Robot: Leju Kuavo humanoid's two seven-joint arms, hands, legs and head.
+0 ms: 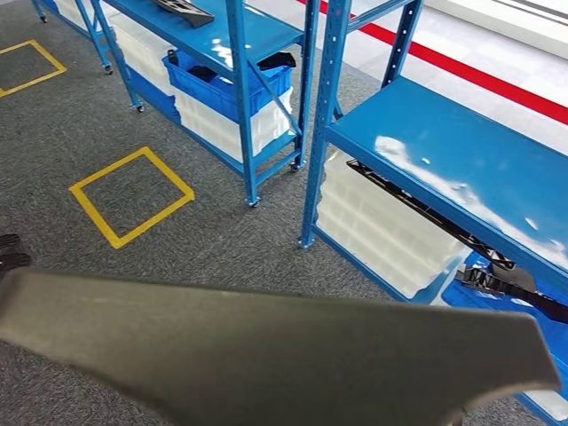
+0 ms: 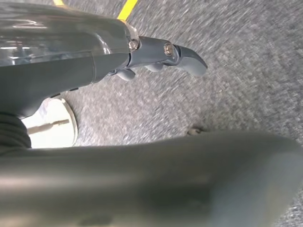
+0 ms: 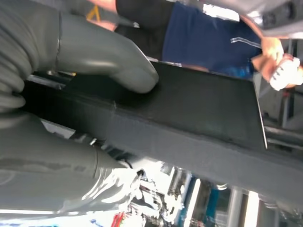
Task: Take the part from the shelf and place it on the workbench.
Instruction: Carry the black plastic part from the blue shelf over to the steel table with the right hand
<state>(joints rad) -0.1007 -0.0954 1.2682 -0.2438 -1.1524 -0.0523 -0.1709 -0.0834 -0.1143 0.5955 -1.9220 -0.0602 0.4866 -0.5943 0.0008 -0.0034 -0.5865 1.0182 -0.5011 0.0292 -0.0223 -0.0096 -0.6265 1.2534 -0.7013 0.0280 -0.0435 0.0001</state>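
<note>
A long dark grey part (image 1: 281, 355) lies across the bottom of the head view, held above the carpet. In the right wrist view my right hand (image 3: 89, 109) grips this part (image 3: 185, 118), with the thumb (image 3: 118, 61) pressed on one face and the fingers (image 3: 89, 165) on the other. In the left wrist view my left hand (image 2: 107, 61) stretches its fingers (image 2: 185, 59) out beside the blurred part (image 2: 150, 184), with carpet showing between them. Whether it grips the part is hidden. Dark feet (image 1: 10, 253) show on the carpet beyond the part's left end.
A blue shelf unit (image 1: 469, 169) stands ahead on the right, with long black parts (image 1: 429, 213) and white bins beneath. Another blue shelf (image 1: 221, 44) holds a blue bin (image 1: 221, 84). A yellow square (image 1: 130, 195) marks the carpet. A person in a blue shirt (image 3: 207, 38) stands close.
</note>
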